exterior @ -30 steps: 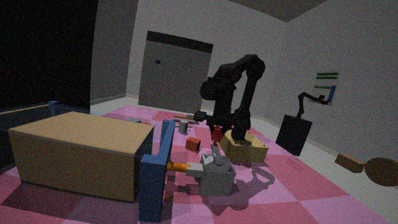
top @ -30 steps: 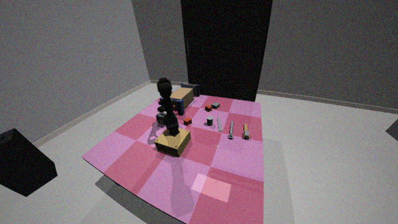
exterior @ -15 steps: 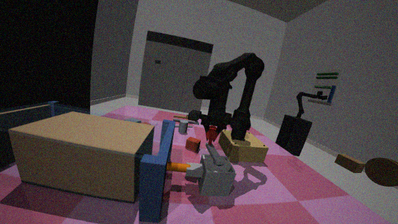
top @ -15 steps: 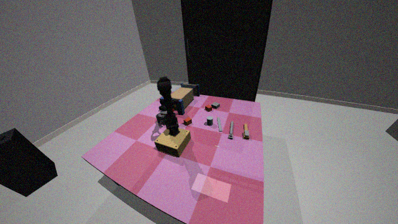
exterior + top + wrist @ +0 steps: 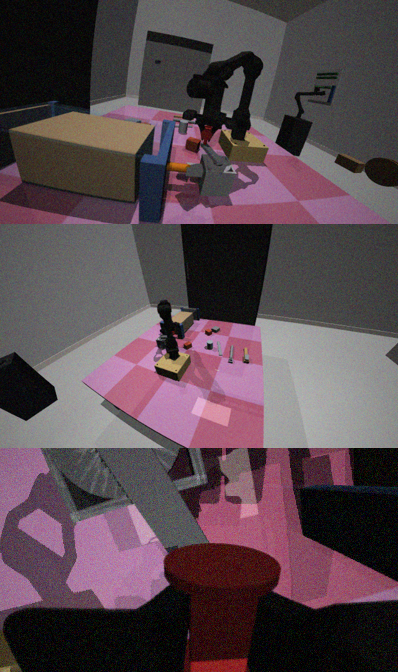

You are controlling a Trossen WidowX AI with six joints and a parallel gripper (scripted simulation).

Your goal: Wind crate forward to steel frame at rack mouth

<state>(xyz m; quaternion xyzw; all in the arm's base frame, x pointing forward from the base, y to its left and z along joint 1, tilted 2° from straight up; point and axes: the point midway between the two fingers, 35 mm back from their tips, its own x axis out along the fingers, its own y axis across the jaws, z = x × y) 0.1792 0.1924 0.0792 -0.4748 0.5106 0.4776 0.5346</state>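
Observation:
The tan crate (image 5: 186, 318) (image 5: 74, 149) sits flat behind the blue steel frame (image 5: 153, 186); whether their faces touch is hard to tell. An orange strap (image 5: 178, 167) runs through the frame to the grey winch (image 5: 217, 180) (image 5: 192, 483). The grey crank arm of the winch handle (image 5: 212, 153) (image 5: 150, 495) rises at a slant from the winch top; its key end is hidden. My gripper (image 5: 206, 132) (image 5: 208, 580) is shut on the handle's red knob, whose round cap shows above the dark fingers in the wrist view. The knob stands on the robot-base side of the winch.
A red block (image 5: 187, 345) (image 5: 193, 144) lies near the winch. A grey cylinder (image 5: 209, 345) (image 5: 183, 127) and several long tools, among them a grey one (image 5: 231, 354), are farther off. Another red block (image 5: 208, 332) and a grey block (image 5: 216, 329) lie toward the back.

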